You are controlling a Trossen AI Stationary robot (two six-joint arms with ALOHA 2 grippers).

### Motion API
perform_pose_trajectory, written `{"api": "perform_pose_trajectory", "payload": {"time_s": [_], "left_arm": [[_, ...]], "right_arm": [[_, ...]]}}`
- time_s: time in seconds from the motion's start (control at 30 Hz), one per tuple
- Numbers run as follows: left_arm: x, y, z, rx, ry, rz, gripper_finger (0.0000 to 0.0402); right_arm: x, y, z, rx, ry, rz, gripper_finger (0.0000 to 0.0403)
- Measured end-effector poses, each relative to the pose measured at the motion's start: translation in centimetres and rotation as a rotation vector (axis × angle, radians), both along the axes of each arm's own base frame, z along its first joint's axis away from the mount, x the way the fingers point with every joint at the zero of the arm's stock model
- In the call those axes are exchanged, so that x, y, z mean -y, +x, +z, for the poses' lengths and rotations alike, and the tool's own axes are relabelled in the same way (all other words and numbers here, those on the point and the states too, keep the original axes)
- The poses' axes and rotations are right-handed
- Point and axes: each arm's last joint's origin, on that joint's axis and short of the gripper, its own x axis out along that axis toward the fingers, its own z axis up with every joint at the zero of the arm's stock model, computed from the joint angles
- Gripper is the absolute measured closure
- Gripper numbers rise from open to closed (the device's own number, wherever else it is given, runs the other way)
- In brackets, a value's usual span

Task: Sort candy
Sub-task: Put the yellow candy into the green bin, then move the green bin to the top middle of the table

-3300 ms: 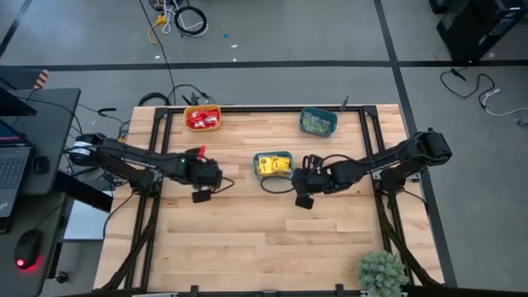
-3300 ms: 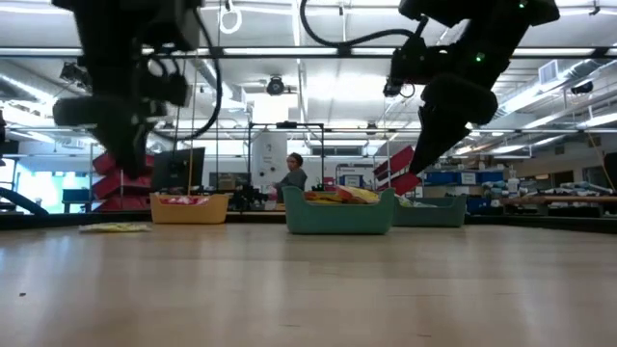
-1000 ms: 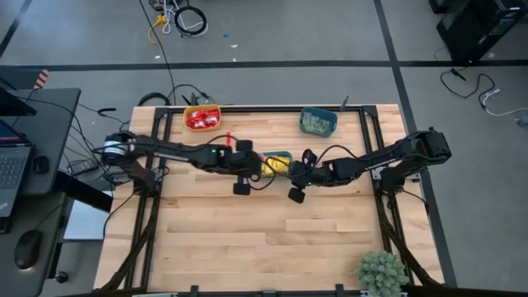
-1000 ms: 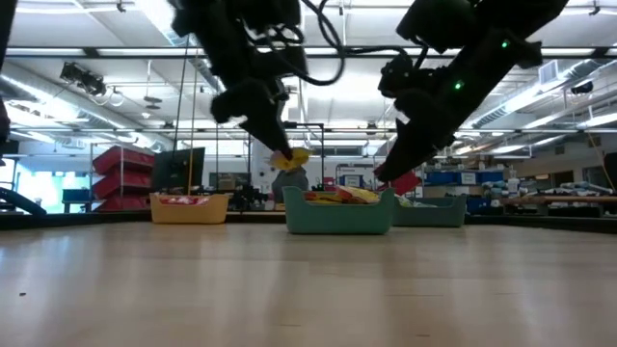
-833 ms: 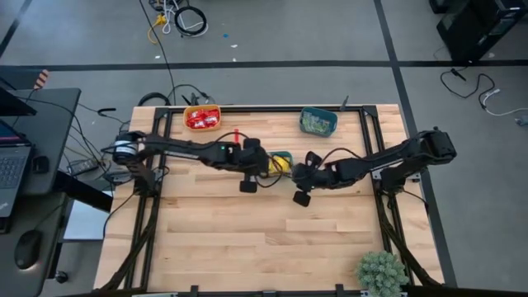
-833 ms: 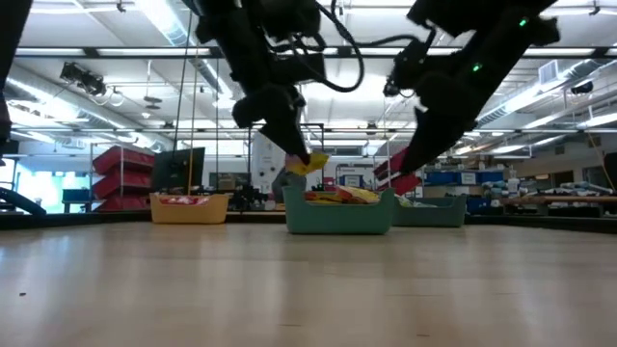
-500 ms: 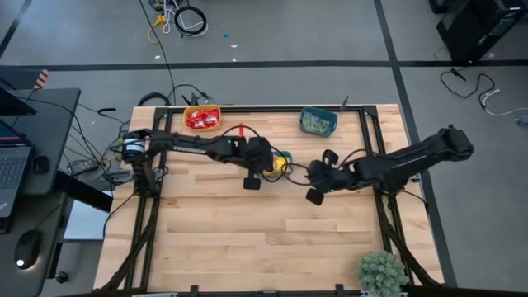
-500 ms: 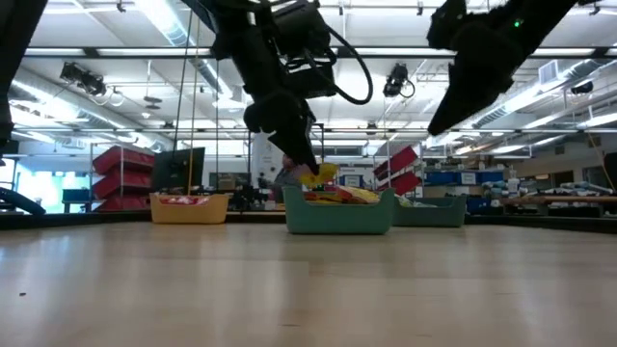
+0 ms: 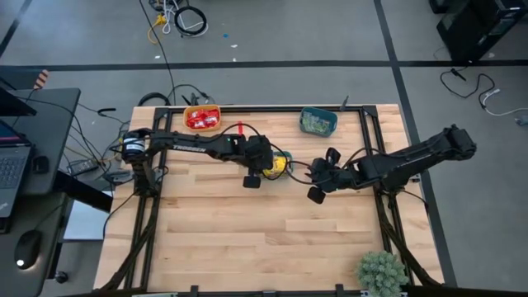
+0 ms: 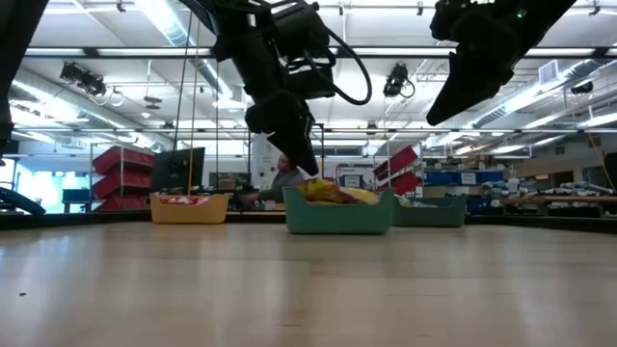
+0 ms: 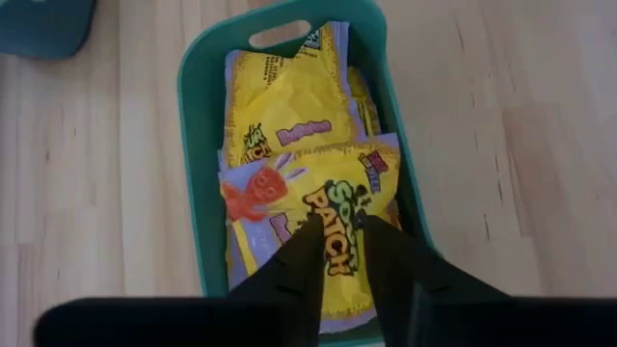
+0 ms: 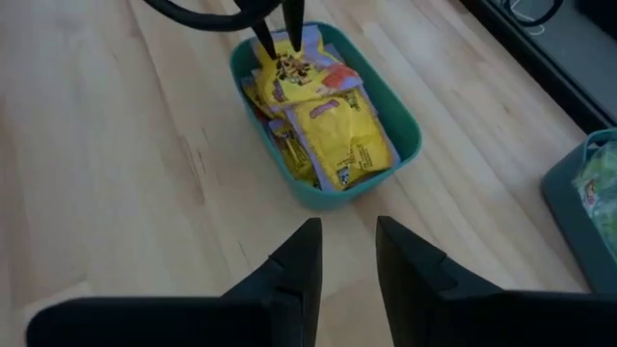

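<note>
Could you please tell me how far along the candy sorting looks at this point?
Nearly done, it seems. Red packets fill the orange bowl, green ones the far teal bowl, yellow packets the middle teal bowl. The left end effector, open, hangs over a yellow packet just inside it. The right end effector waits beside, empty. No loose candy shows on the table.

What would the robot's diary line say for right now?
left pincer: open, over teal bowl | yellow candy: lying in bowl | right pincer: open, empty, beside bowl
</note>
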Motion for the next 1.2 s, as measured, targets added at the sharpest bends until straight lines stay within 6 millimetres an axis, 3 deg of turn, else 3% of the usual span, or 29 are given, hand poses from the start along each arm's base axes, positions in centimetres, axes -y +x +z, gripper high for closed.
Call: {"api": "perform_pose_trajectory", "payload": {"time_s": [0.2,0.4,0.5,0.77,1.0,1.2], "left_arm": [[-0.1,0.0,0.8,0.049,0.046,0.03,0.0306],[0.6,-2.0,2.7,0.369,-0.024,0.017,0.0387],[1.1,-4.2,1.9,0.497,-0.065,0.015,0.0393],[2.2,-10.1,-0.4,0.722,-0.105,0.033,0.0397],[3.0,-14.2,-2.0,0.864,-0.113,0.037,0.0398],[3.2,-15.8,-2.8,0.91,-0.115,0.058,0.0398]], "right_arm": [[-0.2,0.9,-0.2,0.019,-0.035,0.05,0.0316],[-1.0,3.0,-1.8,0.054,-0.028,0.186,0.036],[-1.4,4.5,-3.0,0.056,-0.02,0.266,0.0395],[-0.8,7.8,-5.1,0.064,0.032,0.331,0.0401],[1.3,11.0,-7.3,-0.034,0.078,0.349,0.0402],[4.0,12.1,-9.1,-0.207,0.108,0.301,0.0403]]}}
